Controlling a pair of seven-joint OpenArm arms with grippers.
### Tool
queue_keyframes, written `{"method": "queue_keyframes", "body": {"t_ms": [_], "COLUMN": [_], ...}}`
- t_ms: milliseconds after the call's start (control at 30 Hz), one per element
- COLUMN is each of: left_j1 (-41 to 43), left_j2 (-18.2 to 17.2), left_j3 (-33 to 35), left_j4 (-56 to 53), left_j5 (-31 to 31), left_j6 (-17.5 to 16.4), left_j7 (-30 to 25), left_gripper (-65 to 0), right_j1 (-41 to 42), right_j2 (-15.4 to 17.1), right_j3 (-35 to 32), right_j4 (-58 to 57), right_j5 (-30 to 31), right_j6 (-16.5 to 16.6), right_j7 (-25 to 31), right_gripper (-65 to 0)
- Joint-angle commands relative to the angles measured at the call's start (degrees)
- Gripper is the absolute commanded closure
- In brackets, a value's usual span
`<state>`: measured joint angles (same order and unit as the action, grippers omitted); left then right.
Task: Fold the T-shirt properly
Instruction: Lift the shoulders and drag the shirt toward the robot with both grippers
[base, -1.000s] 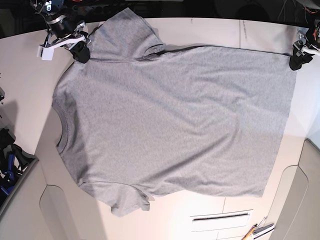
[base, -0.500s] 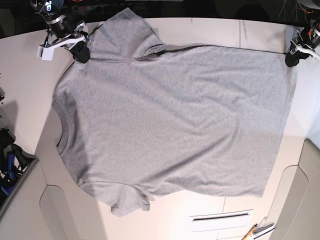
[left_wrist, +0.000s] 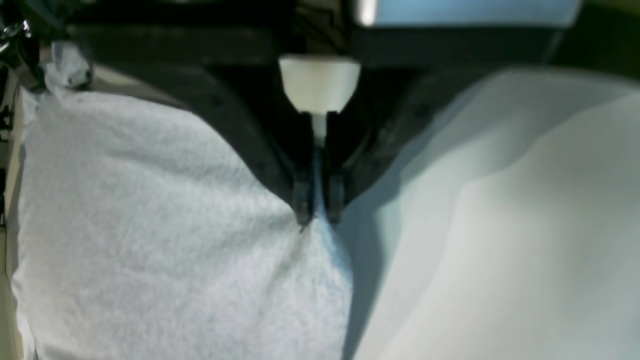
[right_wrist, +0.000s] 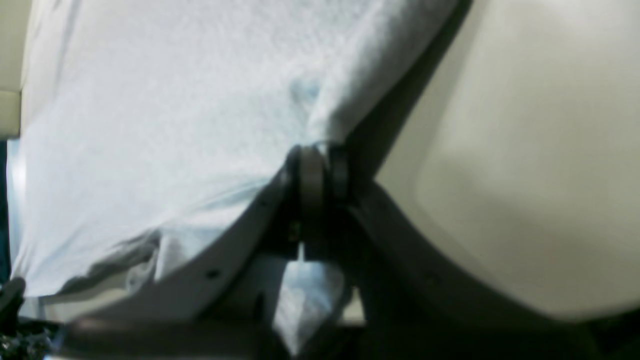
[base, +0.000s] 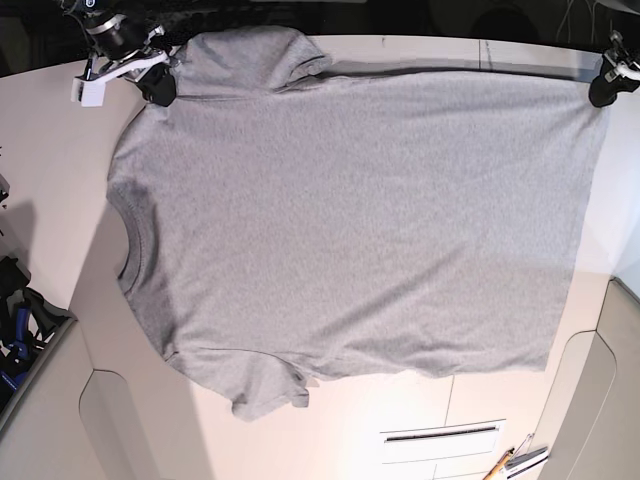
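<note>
1. Right hand (base: 157, 88), top left of the base view: jaws pressed together, pinching the T-shirt (base: 350, 220) at the shoulder seam beside the upper sleeve. The wrist view shows cloth gathered between the black fingertips (right_wrist: 311, 172).
2. T-shirt: grey, plain side up, spread across the pale surface (base: 60, 180). Collar lies at the left, hem at the right. The lower sleeve rests flat near the bottom left. The far edge is raised, casting a shadow band on the surface.
3. Left hand (base: 603, 90), top right of the base view: jaws pressed together, pinching the hem corner. The wrist view shows fabric puckered at the fingertips (left_wrist: 302, 202), with bare surface to its right.
</note>
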<state>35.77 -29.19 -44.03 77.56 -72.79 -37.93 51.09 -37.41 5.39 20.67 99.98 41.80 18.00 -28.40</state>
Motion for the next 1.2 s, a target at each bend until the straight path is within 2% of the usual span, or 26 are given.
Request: {"method": "queue_keyframes", "body": {"t_ms": [0,167,333,433,600,767,900,1067,1167], "left_j1": [1.03,4.83,8.35,8.98,5.27,-2.34,-7.32,-13.33,-14.91], "left_j2": [-1.18,-1.2,-1.18,-1.25,-1.49,-1.9,-3.89,-5.27,-5.4], "left_j3": [-1.05,-3.26,-8.46,-11.74,-11.74,-9.03,-3.56,2.69,4.61], "left_j4": [1.07,1.9,2.05,2.05,2.1,2.1,2.1,2.1,2.1], "left_j5": [-1.92,-5.84,-12.21,-12.21,-12.21,-12.02,-6.45,1.16,6.08], "left_j6": [-0.92,-1.4,-2.07,-2.07,-2.07,-2.07,-2.07,-2.07,-0.26], "left_j7": [-0.11,3.08,7.06,8.52,8.35,8.04,4.17,2.16,-0.79], "left_gripper": [0.0,0.0,0.0,0.0,0.0,0.0,0.0,0.0,0.0], "right_j1": [-1.22,-6.62,-11.19,-13.16,-10.05,-2.8,2.67,9.38,13.33], "right_j2": [0.48,0.48,0.46,0.48,0.48,0.48,0.72,2.56,3.39], "right_j3": [0.44,0.52,1.51,2.43,2.49,2.45,2.45,2.45,2.45], "right_j4": [2.12,8.46,14.05,16.92,17.97,17.84,16.85,10.84,5.73], "right_j5": [0.61,0.57,0.59,0.61,0.24,-4.63,-8.72,-10.69,-11.21], "right_j6": [0.48,0.48,0.46,0.48,0.48,0.44,0.42,0.39,0.44], "right_j7": [0.9,0.31,-1.27,-1.42,-1.4,-1.4,-1.38,-1.31,-1.31], "right_gripper": [0.0,0.0,0.0,0.0,0.0,0.0,0.0,0.0,0.0]}}
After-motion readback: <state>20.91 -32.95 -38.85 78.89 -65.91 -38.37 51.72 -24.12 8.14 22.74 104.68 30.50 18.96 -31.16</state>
